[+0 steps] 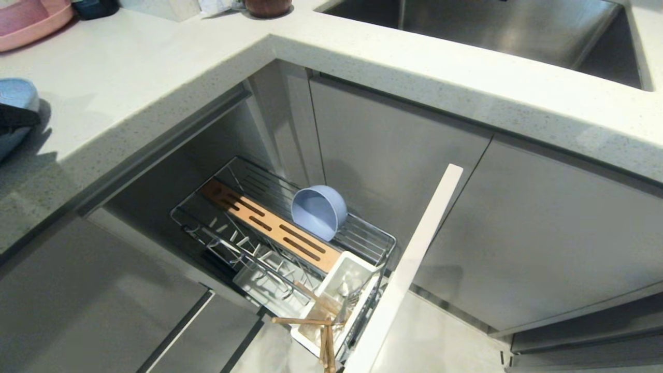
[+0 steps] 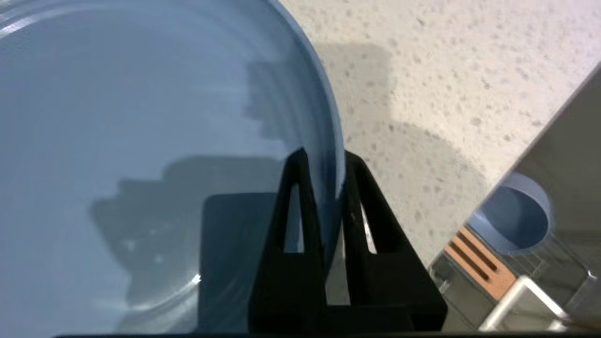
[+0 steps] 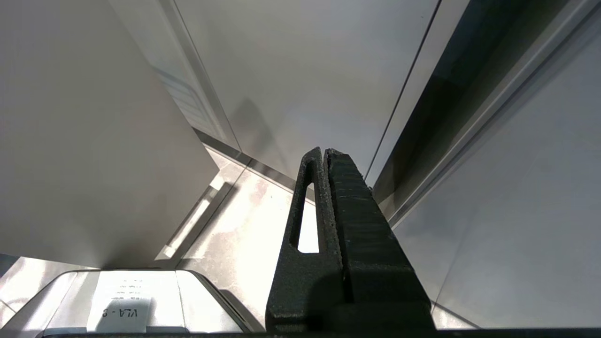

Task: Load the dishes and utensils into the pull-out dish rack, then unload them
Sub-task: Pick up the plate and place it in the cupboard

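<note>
With the left gripper point(image 2: 324, 159) pinching the rim of the light-blue plate point(image 2: 141, 117), one finger inside the rim and one outside, the grasp looks made and the step in hand is most likely carrying the plate to the pull-out dish rack point(image 1: 290, 243). In the head view the plate point(image 1: 18, 96) shows only as a blue sliver at the far left edge of the frame, on the speckled countertop point(image 1: 155, 77), partly covered by the dark gripper body. Rack sits lower centre of that frame, pulled out from the grey cabinet front point(image 1: 404, 280); blue bowl point(image 1: 319, 211) already lies tilted on its wires, beside the wooden strip point(image 1: 269, 228). Chopsticks point(image 1: 323, 331) stand in the white utensil cup point(image 1: 342, 300) at the bottom centre; metal pieces are with them, but I cannot tell spoon from fork. Upright plate prongs point(image 1: 233, 243) at the lower left of the rack look free. Right gripper point(image 3: 326, 155) is parked, fingers pressed together, facing cabinet panels and floor. Judgement on doing this well: the grip is on the rim only, so a wide plate will tend to swing or slip; lift slowly, keep the plate hanging edge-down, clear the counter lip before descending, then lower it between two prongs, away from the bowl. Release only once the rim rests on the wires.
</note>
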